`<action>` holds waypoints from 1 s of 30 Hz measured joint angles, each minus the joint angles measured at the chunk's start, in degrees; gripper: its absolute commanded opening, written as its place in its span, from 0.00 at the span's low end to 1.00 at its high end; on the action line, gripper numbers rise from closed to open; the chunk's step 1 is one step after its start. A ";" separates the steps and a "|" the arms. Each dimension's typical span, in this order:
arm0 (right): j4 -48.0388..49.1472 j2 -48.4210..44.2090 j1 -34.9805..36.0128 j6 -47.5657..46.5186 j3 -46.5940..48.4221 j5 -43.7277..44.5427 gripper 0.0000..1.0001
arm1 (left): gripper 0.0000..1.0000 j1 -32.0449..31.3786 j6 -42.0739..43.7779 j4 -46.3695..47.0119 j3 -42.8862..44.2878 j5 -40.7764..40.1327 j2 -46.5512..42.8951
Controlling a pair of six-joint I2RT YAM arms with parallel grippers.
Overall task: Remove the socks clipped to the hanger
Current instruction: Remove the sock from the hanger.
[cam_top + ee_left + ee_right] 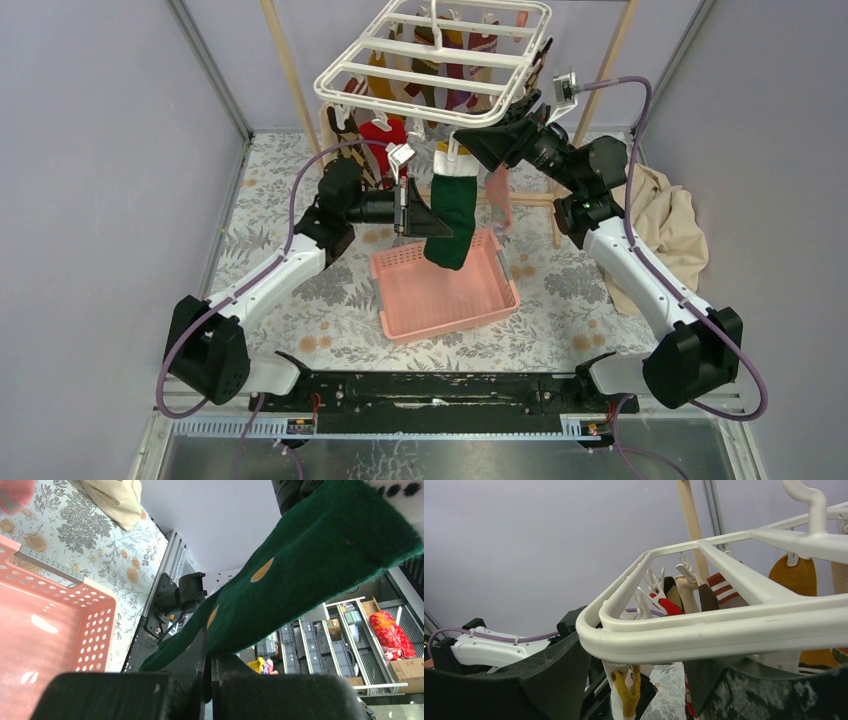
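The white hanger (pixel 400 108) hangs at the back with several socks clipped under it. A green sock (pixel 455 215) with a white cuff hangs from a front clip over the pink basket. My left gripper (pixel 408 210) is shut on its lower part; the left wrist view shows the green sock (pixel 300 570) pinched in that gripper (pixel 209 655). My right gripper (pixel 480 140) is open just under the hanger's front rail (pixel 724 630). Its fingers stand on either side of the white clip (pixel 628 690) holding the cuff. Red (pixel 385 135) and pink (pixel 500 195) socks hang nearby.
A pink perforated basket (pixel 450 325) sits on the floral tablecloth below the green sock. A beige cloth (pixel 670 225) lies crumpled at the right. Wooden rail posts (pixel 290 70) rise behind the hanger. Grey walls close in on both sides.
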 measured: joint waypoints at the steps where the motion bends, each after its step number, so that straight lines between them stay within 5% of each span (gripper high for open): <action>1: -0.04 0.11 0.00 0.02 0.09 0.00 0.71 | 0.03 -0.02 0.04 -0.02 0.00 -0.02 0.11; 17: -2.19 0.39 0.17 -0.28 0.55 -0.04 0.74 | 0.02 -0.37 1.01 -0.44 0.00 -0.15 0.61; 23: -3.41 0.39 0.35 -1.03 0.57 -0.11 0.62 | 0.02 -0.37 1.25 -0.46 0.00 -0.22 1.03; 30: -4.52 0.35 0.46 -1.68 0.79 -1.11 0.37 | 0.01 -0.37 1.46 -0.94 0.17 -0.61 1.25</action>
